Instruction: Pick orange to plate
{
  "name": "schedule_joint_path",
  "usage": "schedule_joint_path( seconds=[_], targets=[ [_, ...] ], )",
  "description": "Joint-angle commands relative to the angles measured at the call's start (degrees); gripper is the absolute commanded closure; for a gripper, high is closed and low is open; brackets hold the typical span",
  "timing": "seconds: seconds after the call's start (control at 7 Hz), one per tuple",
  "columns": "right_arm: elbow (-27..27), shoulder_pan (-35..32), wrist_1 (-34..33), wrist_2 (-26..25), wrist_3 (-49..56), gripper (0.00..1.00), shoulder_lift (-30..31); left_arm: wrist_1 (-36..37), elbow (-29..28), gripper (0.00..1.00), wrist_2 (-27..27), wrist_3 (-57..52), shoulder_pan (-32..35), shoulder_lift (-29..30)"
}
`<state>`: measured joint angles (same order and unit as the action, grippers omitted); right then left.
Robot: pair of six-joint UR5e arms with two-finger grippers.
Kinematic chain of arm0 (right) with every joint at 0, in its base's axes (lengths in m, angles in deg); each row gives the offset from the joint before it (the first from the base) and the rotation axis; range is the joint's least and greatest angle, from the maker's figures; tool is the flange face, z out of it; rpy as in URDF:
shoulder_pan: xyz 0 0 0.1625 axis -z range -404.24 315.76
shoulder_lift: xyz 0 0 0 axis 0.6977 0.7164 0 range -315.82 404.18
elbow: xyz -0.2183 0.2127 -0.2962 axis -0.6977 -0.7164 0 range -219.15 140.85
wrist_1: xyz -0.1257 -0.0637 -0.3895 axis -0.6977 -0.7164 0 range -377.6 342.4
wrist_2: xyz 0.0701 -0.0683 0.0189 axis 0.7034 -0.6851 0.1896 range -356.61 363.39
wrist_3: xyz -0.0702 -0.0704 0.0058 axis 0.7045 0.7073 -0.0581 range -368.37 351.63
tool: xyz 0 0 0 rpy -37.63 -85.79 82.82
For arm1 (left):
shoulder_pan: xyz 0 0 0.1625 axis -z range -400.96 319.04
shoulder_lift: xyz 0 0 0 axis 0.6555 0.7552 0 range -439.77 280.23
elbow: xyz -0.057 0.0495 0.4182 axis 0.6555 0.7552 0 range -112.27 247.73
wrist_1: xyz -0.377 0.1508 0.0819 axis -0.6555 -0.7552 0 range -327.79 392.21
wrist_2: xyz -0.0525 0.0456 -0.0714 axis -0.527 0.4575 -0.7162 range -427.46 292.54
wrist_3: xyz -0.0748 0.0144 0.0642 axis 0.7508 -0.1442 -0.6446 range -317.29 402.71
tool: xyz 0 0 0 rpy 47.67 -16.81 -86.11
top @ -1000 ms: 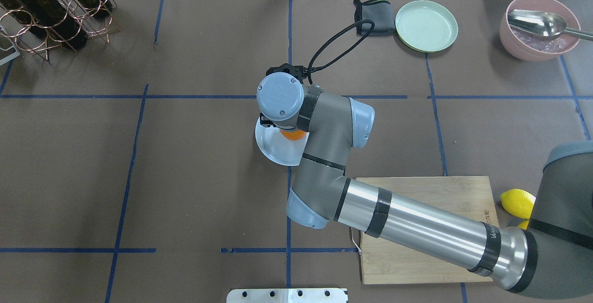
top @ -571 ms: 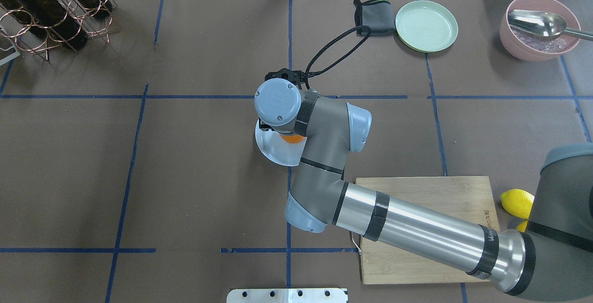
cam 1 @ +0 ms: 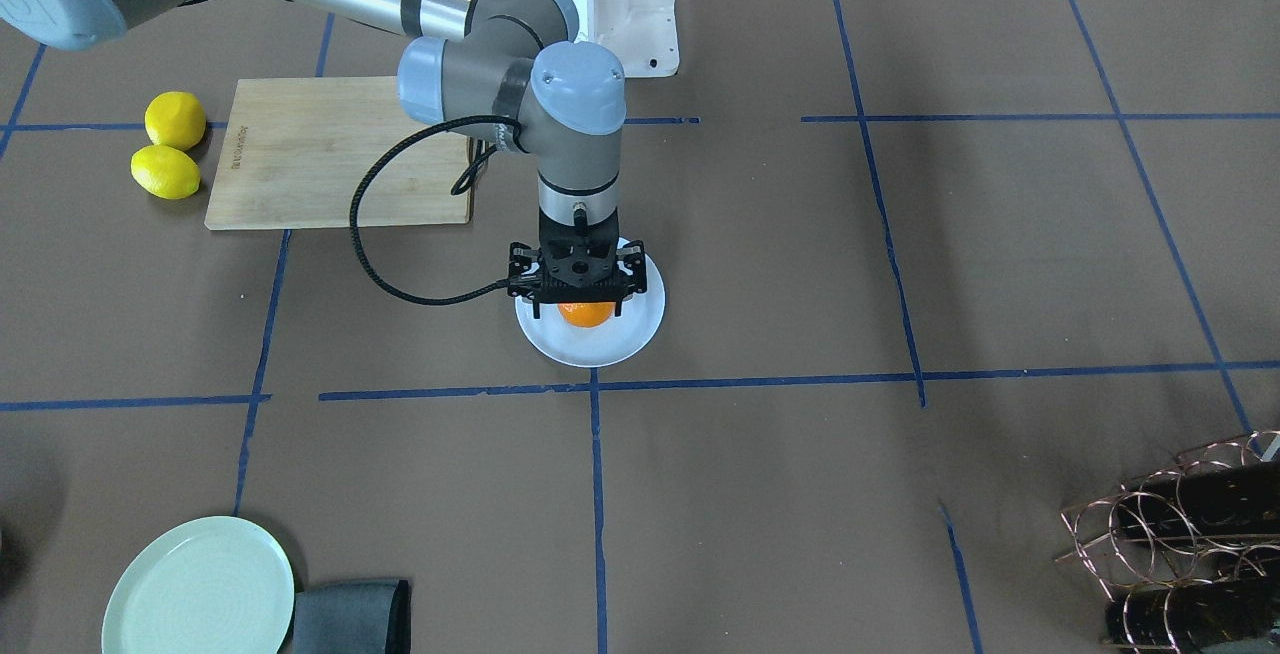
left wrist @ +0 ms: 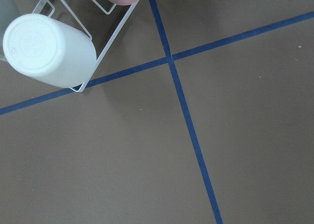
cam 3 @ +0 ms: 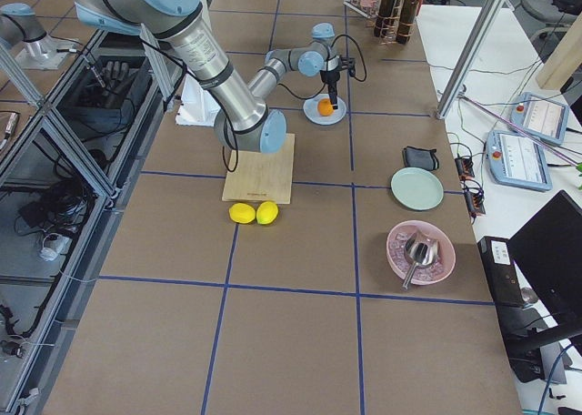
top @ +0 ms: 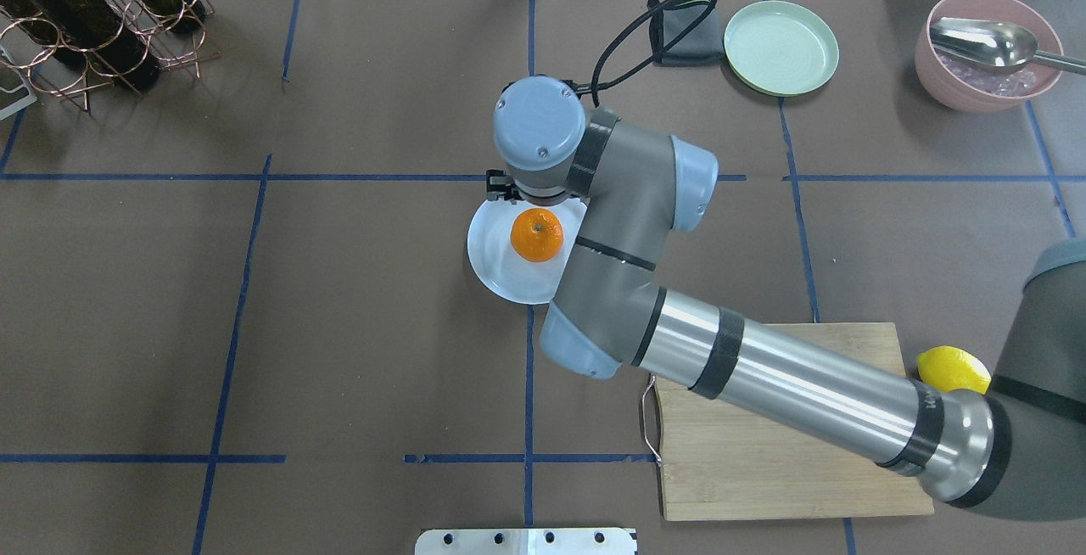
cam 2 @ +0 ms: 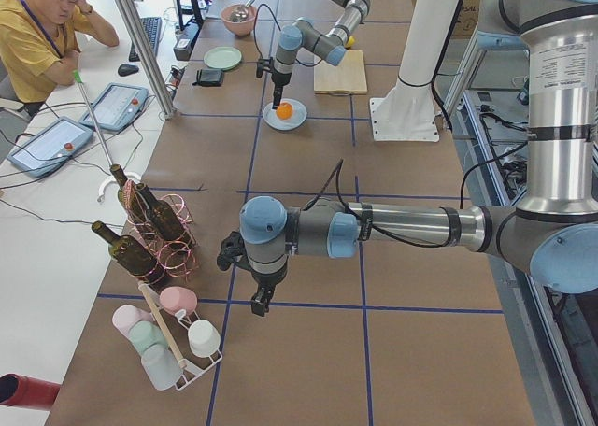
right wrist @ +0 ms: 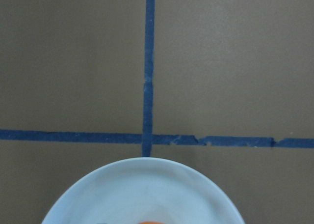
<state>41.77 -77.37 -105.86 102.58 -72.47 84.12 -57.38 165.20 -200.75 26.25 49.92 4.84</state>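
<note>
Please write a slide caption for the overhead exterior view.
Orange lying on the white plate, right arm reaching over it.

- the right arm [top: 789,385] reaches out over the table [top: 339,326], its wrist turned straight down.
- the right hand [cam 1: 577,313] points down, jaws spread wide, holding nothing.
- the left arm [cam 2: 411,228] stretches out level, high above the table.
- the left hand [cam 2: 261,302] points down; whether its jaws are apart is unclear.

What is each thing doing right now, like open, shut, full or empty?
orange, resting on the white plate
white plate, holds the orange
right hand, open, above the orange
left hand, open or shut unclear
green plate, empty
pink bowl, holds a metal scoop
</note>
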Motion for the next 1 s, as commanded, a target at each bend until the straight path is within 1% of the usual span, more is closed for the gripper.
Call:
schedule_joint_path(
  seconds=[0.0, 0.14, 0.29, 0.43, 0.57, 0.71, 0.86],
  targets=[
    [14.5, -11.2, -6.0, 11.0, 16.2, 0.00, 11.3, 0.3, 0.0, 0.00, 0.0, 0.0, 0.0, -0.8],
    [20.4, -17.3, -6.6, 16.9, 25.6, 0.00, 19.0, 0.2, 0.1, 0.00, 0.1, 0.0, 0.0, -1.1],
    [24.0, -23.8, -6.7, 21.3, 36.4, 0.00, 26.7, 0.2, -0.2, 0.00, 0.0, 0.1, 0.0, -1.1],
    [24.9, -30.3, -6.7, 24.7, 46.9, 0.00, 32.9, 0.5, -0.1, 0.00, -0.4, 0.2, 0.0, -1.2],
    [24.8, -35.4, -6.5, 25.1, 52.9, 0.00, 37.7, 0.6, -0.1, 0.00, -2.0, 0.5, 0.0, -1.2],
    [24.8, -39.4, -5.9, 24.8, 54.8, 0.00, 42.8, 0.8, -0.1, 0.00, -2.4, 0.6, 0.1, -1.6],
    [24.6, -43.6, -6.0, 25.7, 55.1, 0.00, 44.8, 2.0, 0.0, 0.00, -2.5, 1.0, 0.2, -1.5]
  ],
)
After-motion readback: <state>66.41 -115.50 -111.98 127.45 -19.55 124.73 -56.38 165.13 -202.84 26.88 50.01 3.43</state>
